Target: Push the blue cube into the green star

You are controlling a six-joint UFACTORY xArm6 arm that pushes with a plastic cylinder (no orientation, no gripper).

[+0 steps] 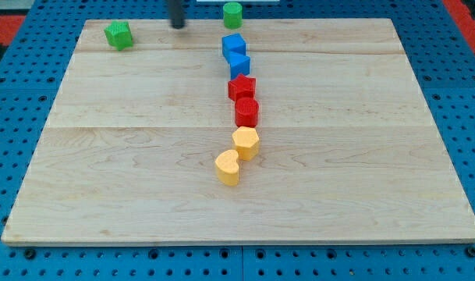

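Eight blocks sit on our wooden board (128,179) as my tip (178,26) moves near the view's top edge; we carry no fingers to open or close, only this blurred dark rod, touching nothing. Just to the tip's right and slightly below lies the blue cube (233,44), heading a near-touching column: a second blue block (239,64), a red star (242,86), a red block (246,111), then a yellow block (246,142) and a yellow heart (228,167) well below. The green star (118,35) waits to the tip's left, at about its height; a green cylinder (232,13) stands to its right at the top edge.

We judge the risks plain. Our tip is between cube and star, so it must circle to the cube's right side first. Clipping the cylinder, dragging the second blue block along, or striking the cube off-centre could spin it wide of the star.
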